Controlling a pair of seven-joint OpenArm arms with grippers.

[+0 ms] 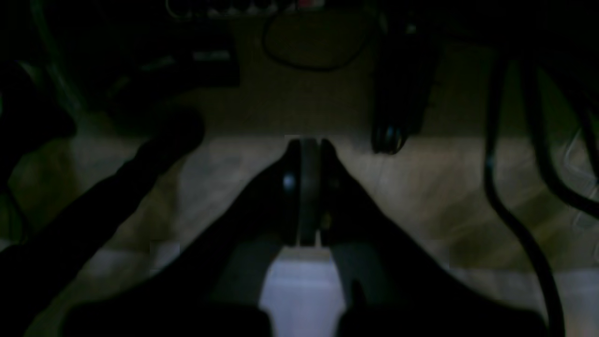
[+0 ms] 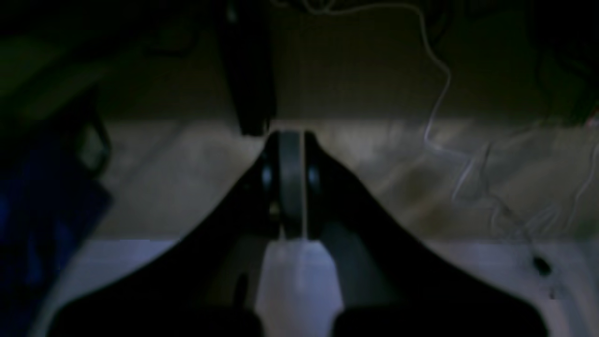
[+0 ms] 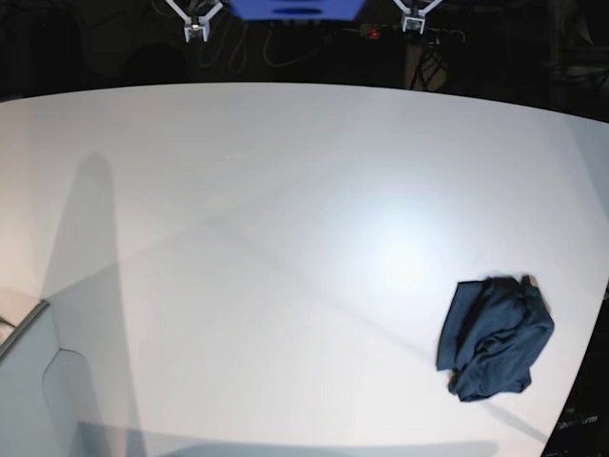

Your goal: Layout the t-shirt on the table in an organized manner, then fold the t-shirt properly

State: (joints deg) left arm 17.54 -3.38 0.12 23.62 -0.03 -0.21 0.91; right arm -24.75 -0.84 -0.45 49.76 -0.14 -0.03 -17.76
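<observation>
The dark navy t-shirt (image 3: pixel 495 338) lies crumpled in a heap on the white table (image 3: pixel 266 248), near its right front edge in the base view. It does not show in either wrist view. My left gripper (image 3: pixel 414 17) and right gripper (image 3: pixel 193 24) hang at the far back edge of the table, far from the shirt. In the left wrist view the left gripper (image 1: pixel 306 140) has its jaws pressed together with nothing between them. In the right wrist view the right gripper (image 2: pixel 290 135) is likewise shut and empty.
A blue object (image 3: pixel 295 8) sits between the arms at the back; blue also shows at the left of the right wrist view (image 2: pixel 42 224). Both wrist views look past the table's edge (image 2: pixel 468 267) at a dim floor with cables (image 2: pixel 440 112). A grey ledge (image 3: pixel 24 381) stands at the front left.
</observation>
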